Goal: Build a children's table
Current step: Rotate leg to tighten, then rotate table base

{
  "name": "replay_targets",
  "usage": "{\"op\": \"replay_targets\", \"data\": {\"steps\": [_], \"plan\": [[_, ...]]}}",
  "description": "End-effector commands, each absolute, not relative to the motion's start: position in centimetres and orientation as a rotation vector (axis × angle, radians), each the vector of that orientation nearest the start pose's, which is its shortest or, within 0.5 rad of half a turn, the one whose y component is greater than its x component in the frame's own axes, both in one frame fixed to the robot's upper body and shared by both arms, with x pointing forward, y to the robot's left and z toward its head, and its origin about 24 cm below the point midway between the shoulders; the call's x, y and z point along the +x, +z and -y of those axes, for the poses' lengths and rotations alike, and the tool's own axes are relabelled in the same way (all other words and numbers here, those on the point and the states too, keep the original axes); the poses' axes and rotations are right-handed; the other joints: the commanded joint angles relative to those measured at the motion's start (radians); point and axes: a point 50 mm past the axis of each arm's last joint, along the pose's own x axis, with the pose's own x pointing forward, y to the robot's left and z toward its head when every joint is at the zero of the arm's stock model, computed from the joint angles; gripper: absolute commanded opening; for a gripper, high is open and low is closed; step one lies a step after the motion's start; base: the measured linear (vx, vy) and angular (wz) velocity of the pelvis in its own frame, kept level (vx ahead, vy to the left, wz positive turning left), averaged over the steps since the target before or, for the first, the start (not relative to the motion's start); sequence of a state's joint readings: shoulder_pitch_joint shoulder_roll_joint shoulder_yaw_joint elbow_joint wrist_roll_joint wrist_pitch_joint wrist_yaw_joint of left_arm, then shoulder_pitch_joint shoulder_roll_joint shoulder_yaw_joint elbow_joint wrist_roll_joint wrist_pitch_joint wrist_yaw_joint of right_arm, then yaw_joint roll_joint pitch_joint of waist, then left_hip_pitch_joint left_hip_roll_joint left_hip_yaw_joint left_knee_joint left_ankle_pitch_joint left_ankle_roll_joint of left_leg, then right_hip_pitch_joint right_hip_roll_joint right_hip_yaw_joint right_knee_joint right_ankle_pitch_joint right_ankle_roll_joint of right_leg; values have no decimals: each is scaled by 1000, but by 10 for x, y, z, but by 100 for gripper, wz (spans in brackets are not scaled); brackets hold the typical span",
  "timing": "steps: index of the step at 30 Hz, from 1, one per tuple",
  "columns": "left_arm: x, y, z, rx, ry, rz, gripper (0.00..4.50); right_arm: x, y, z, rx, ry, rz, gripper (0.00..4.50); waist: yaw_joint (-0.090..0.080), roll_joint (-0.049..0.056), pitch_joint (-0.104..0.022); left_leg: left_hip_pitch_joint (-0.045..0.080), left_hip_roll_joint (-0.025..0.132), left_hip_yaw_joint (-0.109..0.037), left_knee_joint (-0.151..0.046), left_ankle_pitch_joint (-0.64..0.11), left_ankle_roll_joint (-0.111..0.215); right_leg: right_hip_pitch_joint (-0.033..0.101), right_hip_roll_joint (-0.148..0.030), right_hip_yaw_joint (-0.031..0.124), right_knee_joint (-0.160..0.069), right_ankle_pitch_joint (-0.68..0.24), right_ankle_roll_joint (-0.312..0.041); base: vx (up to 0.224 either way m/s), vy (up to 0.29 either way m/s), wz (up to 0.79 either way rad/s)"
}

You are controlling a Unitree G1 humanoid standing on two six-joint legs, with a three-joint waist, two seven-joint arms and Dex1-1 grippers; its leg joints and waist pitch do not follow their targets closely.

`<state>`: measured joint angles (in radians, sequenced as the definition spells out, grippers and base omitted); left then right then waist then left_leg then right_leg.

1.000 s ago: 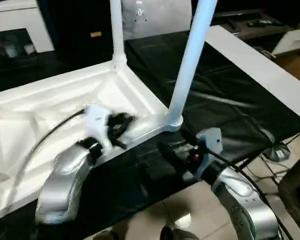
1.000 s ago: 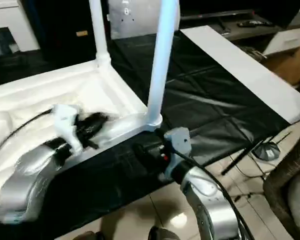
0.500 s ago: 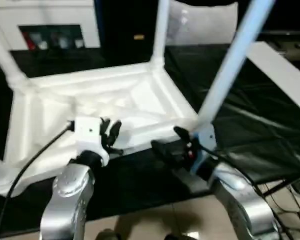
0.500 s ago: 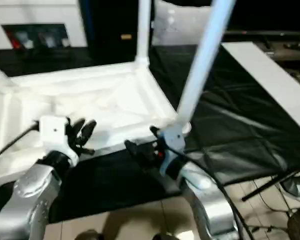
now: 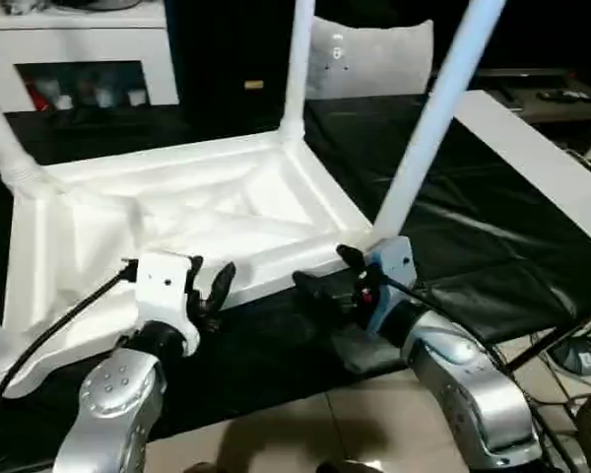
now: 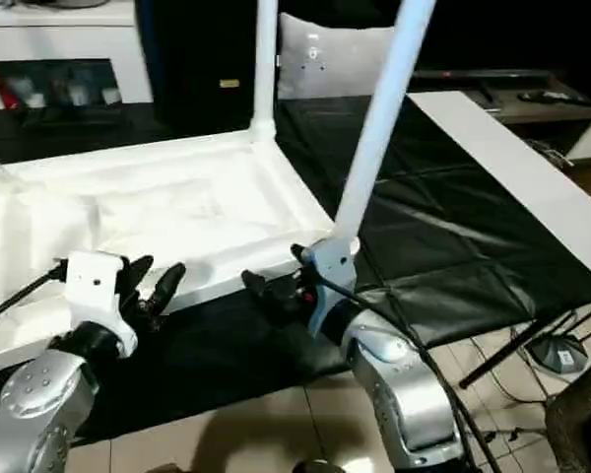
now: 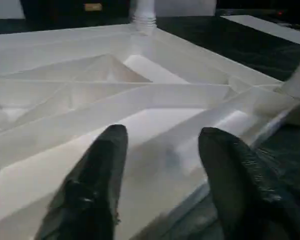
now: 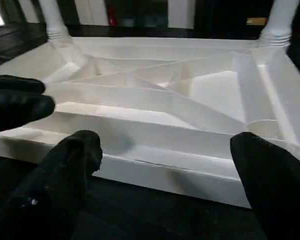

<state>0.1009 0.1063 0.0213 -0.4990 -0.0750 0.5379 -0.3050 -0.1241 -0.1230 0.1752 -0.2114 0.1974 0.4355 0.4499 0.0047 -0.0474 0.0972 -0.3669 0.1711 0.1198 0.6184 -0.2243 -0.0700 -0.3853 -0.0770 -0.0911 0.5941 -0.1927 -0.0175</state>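
Observation:
The children's table (image 5: 207,212) lies upside down on the black cloth, its ribbed underside facing up. Four white legs stand upright in its corner sockets: one at the near right corner (image 5: 428,128), one at the far right (image 5: 297,69) and two at the left (image 5: 2,138). My left gripper (image 5: 209,284) is open just in front of the near rim, with nothing between its fingers (image 7: 97,185). My right gripper (image 5: 327,276) is open wide beside the near right corner, facing the rim (image 8: 155,165), and is also empty.
A flat white board (image 5: 532,148) lies along the right side of the black cloth (image 5: 473,227). A white cabinet (image 5: 79,49) stands at the back left and a pale panel (image 5: 374,59) behind the table. Cables and a stand foot (image 5: 571,355) lie on the tiled floor at right.
My left gripper's fingers have spread apart, and it has drawn back from the near rim. The head view has shifted. My right gripper stays open by the near right corner.

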Motion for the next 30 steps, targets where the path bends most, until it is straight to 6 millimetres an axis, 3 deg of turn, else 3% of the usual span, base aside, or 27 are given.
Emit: {"op": "replay_targets", "data": {"steps": [1, 3, 6, 7, 8, 9, 10, 11, 12, 13, 14, 15, 16, 17, 18, 19, 20, 21, 22, 23, 24, 26, 27, 29, 30], "plan": [[221, 88, -148, 5, -365, -127, 286, 262, 82, 95, 3, 688, -102, 450, 2, 7, -43, -2, 53, -10, -106, -299, -10, 23, -74, 63, -95, -462, -62, 0, 0, 0], [222, 88, -148, -9, -341, -125, 295, 262, 81, 95, 11, 670, -131, 450, 1, 8, -45, -3, 54, -9, -107, -286, -12, 24, -70, 63, -89, -427, -76, 0, 0, 0], [225, 90, -150, -35, -287, -114, 318, 260, 83, 91, 16, 702, -133, 450, 2, 12, -56, -6, 57, -6, -102, -207, -7, 33, -68, 65, -73, -270, -121, 18, -3, 0], [227, 91, -150, -42, -283, -103, 338, 259, 83, 88, -5, 718, -123, 450, 17, 8, -52, -65, 28, -46, -114, -144, 50, 78, -80, 21, -52, -180, -138, 55, -8, 0], [228, 92, -149, -36, -278, -97, 342, 259, 83, 86, -13, 717, -118, 450, 4, 29, -66, -41, 27, -78, -97, -68, 109, 66, -59, -10, -48, -61, -158, 0, 0, 0], [228, 92, -149, -36, -278, -97, 342, 259, 83, 86, -13, 717, -118, 450, -4, 36, -69, -39, 30, -95, -90, -25, 133, 67, -49, -21, -38, -14, -178, 56, -33, 41], [230, 92, -149, -30, -256, -103, 350, 259, 83, 86, -14, 711, -113, 450, -12, 57, -70, -18, 46, -140, -95, 60, 194, 61, -12, -41, -16, 18, -221, 56, -33, 41], [231, 91, -150, -13, -237, -117, 363, 259, 84, 85, -15, 705, -105, 450, -19, 63, -66, 1, 68, -174, -107, 86, 243, 47, 8, -53, 8, -29, -243, 91, -57, 46], [233, 91, -149, -18, -224, -126, 374, 260, 86, 87, -5, 687, -73, 450, -37, 58, -65, 27, 79, -224, -110, 192, 384, 23, 23, -43, 41, -148, -262, 69, -92, 54], [235, 91, -149, -17, -219, -130, 383, 259, 87, 87, 35, 697, -66, 450, -26, 50, -56, 34, 96, -195, -93, 221, 466, -2, -13, 5, 34, -131, -283, 69, -92, 54], [236, 91, -148, -17, -219, -131, 383, 258, 88, 87, 67, 707, -62, 450, -11, 17, -46, -52, 14, -129, -53, 148, 379, 47, -105, 66, -42, -35, -265, 39, -138, 55], [235, 91, -148, -16, -220, -130, 383, 257, 88, 87, 81, 708, -60, 450, 11, 6, -49, -64, -20, -98, -31, 101, 309, 70, -144, 56, -72, -125, -171, -11, -129, 25], [235, 90, -147, -11, -224, -126, 383, 255, 91, 91, 187, 704, -63, 450, 40, -15, -51, -51, -12, -48, -4, 32, 171, 81, -171, 102, -108, -404, -53, -11, -129, 25], [233, 90, -146, 0, -227, -126, 383, 254, 91, 92, 206, 701, -70, 450, 40, -15, -51, -51, -12, -48, -4, 32, 171, 81, -171, 102, -108, -404, -53, -36, -100, 1], [232, 90, -146, 7, -229, -126, 383, 253, 91, 94, 214, 700, -76, 450, 81, -17, -42, -56, -1, -39, 13, -9, 127, 84, -194, 153, -122, -561, 2, -10, -68, -10], [229, 89, -143, 6, -260, -126, 391, 253, 90, 95, 211, 683, -92, 450, 91, 2, -39, -67, 11, -44, 1, 17, 117, 99, -191, 138, -111, -531, -37, -10, -68, -10], [229, 89, -142, 8, -270, -128, 403, 253, 89, 96, 215, 675, -97, 450, 92, 8, -38, -57, 22, -41, -26, 30, 111, 85, -167, 119, -108, -488, -76, 0, 0, 0], [228, 89, -142, 9, -279, -129, 403, 253, 89, 96, 221, 666, -102, 450, 76, 27, -45, -33, 40, -31, -79, 75, 102, 68, -82, 64, -72, -311, -144, 0, 0, 0], [226, 89, -140, 12, -306, -128, 414, 253, 91, 97, 254, 653, -84, 450, 53, 37, -55, -3, 65, -37, -88, 59, 111, 50, -42, 44, -42, -151, -163, 0, 0, 0], [225, 89, -139, 7, -320, -128, 421, 254, 92, 98, 251, 652, -85, 450, 43, 31, -58, 3, 79, -41, -94, 42, 101, 52, -37, 41, -35, -98, -168, 6, 60, -2], [224, 88, -139, 7, -325, -129, 426, 255, 93, 99, 227, 644, -85, 450, 37, 38, -58, 6, 83, -40, -97, 10, 78, 51, -42, 45, -31, -28, -185, -6, 75, -4], [221, 88, -139, 2, -342, -126, 434, 256, 90, 102, 89, 641, -106, 450, 31, 34, -51, 1, 74, -31, -110, -111, 31, 59, -51, 50, -41, -70, -186, -18, 73, -6], [220, 88, -138, 5, -360, -123, 443, 257, 90, 104, 26, 647, -107, 450, 28, 27, -48, -1, 67, -20, -113, -174, 6, 61, -56, 55, -53, -136, -169, -39, 63, -6], [216, 86, -137, 13, -419, -135, 443, 261, 88, 111, -17, 630, -108, 450, 19, 18, -34, 0, 55, -9, -117, -317, -22, 47, -66, 63, -79, -392, -110, -19, 32, -3], [216, 86, -137, 13, -419, -135, 443, 261, 88, 111, -17, 630, -108, 450, 19, 16, -35, 0, 51, -8, -115, -331, -24, 44, -69, 65, -85, -449, -93, -52, 13, -8]]}}
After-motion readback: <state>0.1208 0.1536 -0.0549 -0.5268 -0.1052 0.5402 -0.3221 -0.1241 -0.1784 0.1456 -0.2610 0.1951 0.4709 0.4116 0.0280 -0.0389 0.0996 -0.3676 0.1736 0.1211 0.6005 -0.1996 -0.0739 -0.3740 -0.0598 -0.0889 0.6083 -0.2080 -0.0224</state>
